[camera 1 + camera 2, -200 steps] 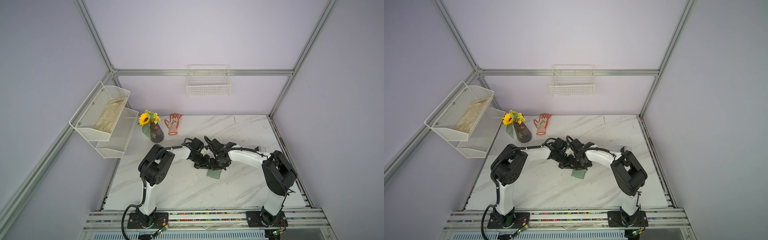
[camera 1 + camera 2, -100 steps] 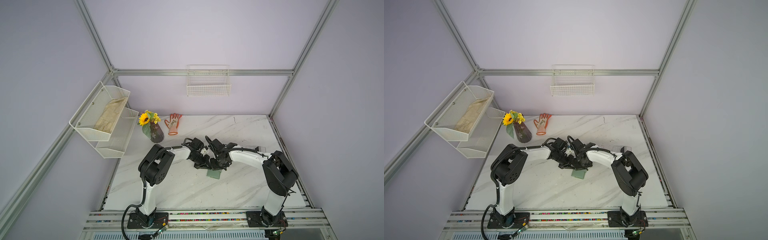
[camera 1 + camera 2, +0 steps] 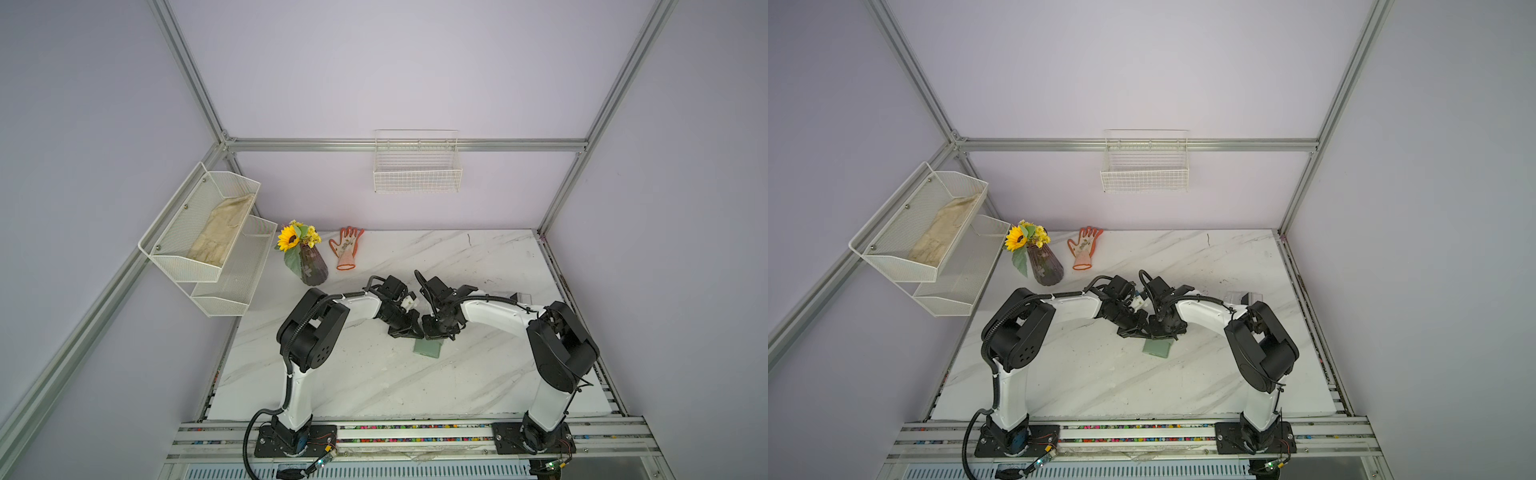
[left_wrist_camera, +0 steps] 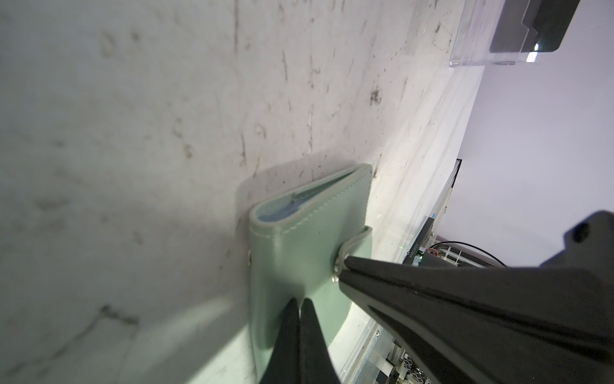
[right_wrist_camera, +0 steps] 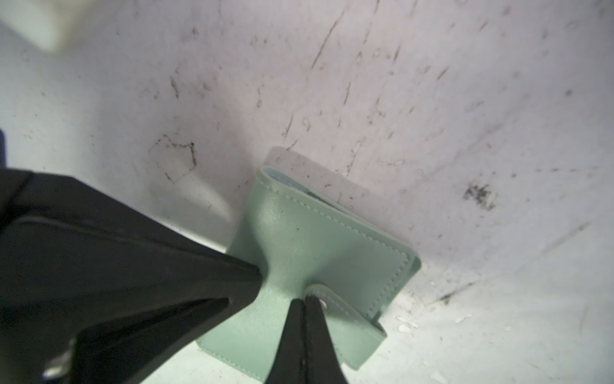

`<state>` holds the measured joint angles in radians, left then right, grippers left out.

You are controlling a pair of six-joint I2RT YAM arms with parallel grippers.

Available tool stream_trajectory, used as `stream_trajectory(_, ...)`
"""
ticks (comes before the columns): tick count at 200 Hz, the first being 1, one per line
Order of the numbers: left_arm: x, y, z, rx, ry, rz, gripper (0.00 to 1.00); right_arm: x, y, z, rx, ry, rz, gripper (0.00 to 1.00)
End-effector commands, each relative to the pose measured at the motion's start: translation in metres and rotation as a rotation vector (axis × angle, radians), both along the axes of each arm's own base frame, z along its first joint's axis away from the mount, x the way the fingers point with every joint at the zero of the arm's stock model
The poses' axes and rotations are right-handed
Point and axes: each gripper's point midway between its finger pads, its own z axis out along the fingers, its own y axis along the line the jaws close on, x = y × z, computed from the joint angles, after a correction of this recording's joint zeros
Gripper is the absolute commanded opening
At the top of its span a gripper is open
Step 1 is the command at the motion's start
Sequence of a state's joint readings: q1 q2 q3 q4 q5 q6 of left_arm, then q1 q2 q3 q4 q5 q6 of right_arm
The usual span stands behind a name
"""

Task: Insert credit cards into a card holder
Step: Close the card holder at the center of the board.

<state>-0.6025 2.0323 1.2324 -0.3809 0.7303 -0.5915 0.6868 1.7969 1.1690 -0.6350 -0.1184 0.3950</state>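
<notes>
One green card holder point(image 3: 428, 349) lies flat and closed in the middle of the table point(image 3: 365, 382), fold to the left and snap tab point(image 5: 345, 309) to the right. It is nearly square, so its long axis is unclear. Two grippers meet on it, both pinched shut: the left gripper point(image 4: 298, 302) has its tips on the cover, the right gripper point(image 5: 305, 299) at the tab. Dark cards point(image 4: 545, 23), too overlapped to count, sit in one clear box point(image 4: 471, 50) at the far right.

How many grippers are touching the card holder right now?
2. The left gripper presses the cover of the card holder; the right gripper touches its snap tab. Both are shut.
</notes>
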Motion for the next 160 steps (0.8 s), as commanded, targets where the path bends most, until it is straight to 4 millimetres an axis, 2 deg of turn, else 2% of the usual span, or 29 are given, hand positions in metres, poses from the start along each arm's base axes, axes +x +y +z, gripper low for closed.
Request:
stream_trajectory(1,-0.022,0.026,-0.042,0.153,0.094,0.024,0.02,-0.023,-0.044,-0.04,-0.182,0.113,-0.024,0.03)
stream_trajectory(25,-0.022,0.027,-0.043,0.155,0.097,0.024,0.02,-0.024,-0.047,-0.046,-0.2,0.126,-0.018,0.03)
stream_trajectory(41,-0.021,0.028,-0.044,0.156,0.098,0.027,0.01,-0.022,-0.043,-0.042,-0.185,0.119,-0.002,0.02)
stream_trajectory(56,-0.021,0.028,-0.043,0.156,0.096,0.027,0.01,-0.014,-0.033,-0.027,-0.134,0.09,0.002,0.02)
stream_trajectory(86,-0.021,0.029,-0.045,0.162,0.097,0.03,0.01,0.003,-0.011,0.016,-0.002,0.02,0.006,0.02)
stream_trajectory(106,-0.021,0.031,-0.048,0.171,0.095,0.033,0.01,0.006,-0.002,0.03,0.061,0.018,0.011,0.02)
stream_trajectory(160,-0.02,0.03,-0.046,0.163,0.084,0.027,0.01,-0.005,0.005,0.012,0.092,0.102,0.058,0.01)
